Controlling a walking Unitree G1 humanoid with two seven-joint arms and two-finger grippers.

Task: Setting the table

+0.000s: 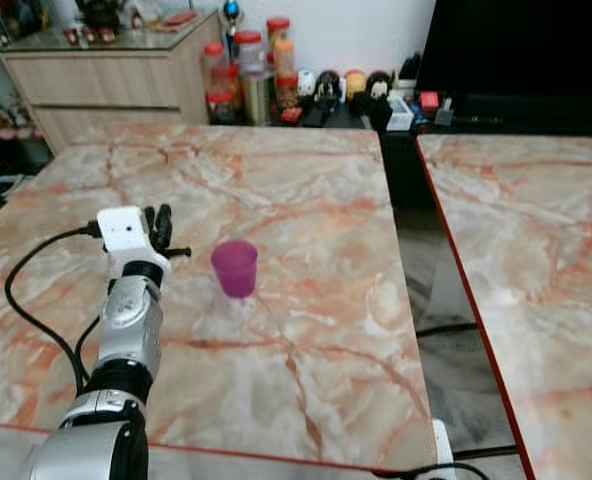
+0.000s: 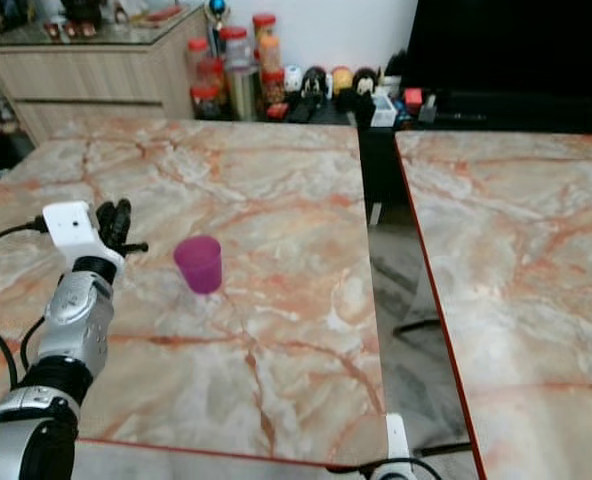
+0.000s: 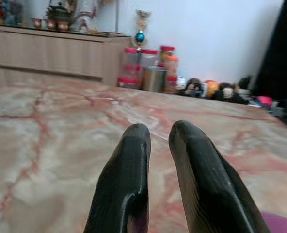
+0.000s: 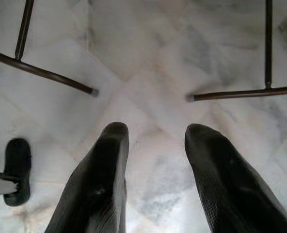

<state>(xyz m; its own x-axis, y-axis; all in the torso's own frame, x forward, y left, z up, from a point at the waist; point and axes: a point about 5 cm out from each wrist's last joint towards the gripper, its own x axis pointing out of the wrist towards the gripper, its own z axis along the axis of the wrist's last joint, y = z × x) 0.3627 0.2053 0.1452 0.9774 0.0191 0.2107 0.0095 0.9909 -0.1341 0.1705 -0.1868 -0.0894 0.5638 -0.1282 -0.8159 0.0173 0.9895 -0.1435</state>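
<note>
A translucent purple cup (image 1: 235,267) stands upright on the marble table (image 1: 316,190), around the middle of its top. My left gripper (image 1: 160,226) hovers just to the cup's left, a short gap apart, with its black fingers (image 3: 134,160) held close together and nothing between them. In the left wrist view the cup's rim (image 3: 280,224) peeks in at a corner. My right gripper (image 4: 153,130) hangs low at my side, pointing at the floor with its fingers spread apart and empty.
A second marble table (image 1: 536,260) stands to the right across a narrow gap. Behind are a wooden sideboard (image 1: 106,80), red-lidded jars (image 1: 248,70), small figurines (image 1: 346,85) and a dark screen (image 1: 516,45). Thin metal legs (image 4: 41,73) cross the tiled floor.
</note>
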